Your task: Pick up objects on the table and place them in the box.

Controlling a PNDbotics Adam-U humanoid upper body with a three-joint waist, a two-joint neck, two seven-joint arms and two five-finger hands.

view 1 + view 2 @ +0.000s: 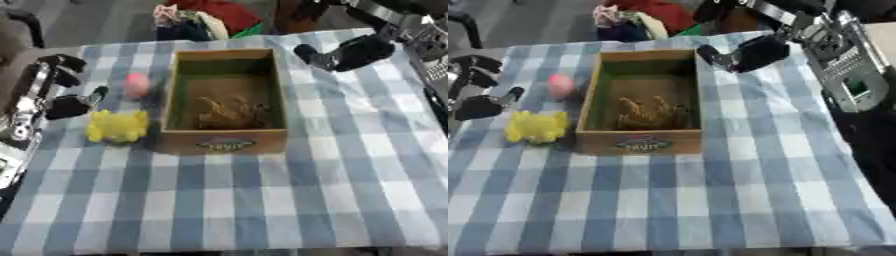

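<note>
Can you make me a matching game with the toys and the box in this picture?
Things:
1. pink toy
2. yellow toy
3. brown toy
4. box

Places:
A. inside the box
B. left of the box, nearer the front
C. left of the box, farther back
D. middle of the checked cloth

Pairs: 1-C, 2-B, 3-A, 4-D

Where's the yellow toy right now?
The yellow toy lies on the checked tablecloth at the robot's left, just outside the wooden box's left wall near its front corner, with the pink object behind it and the left hand beside it.
</note>
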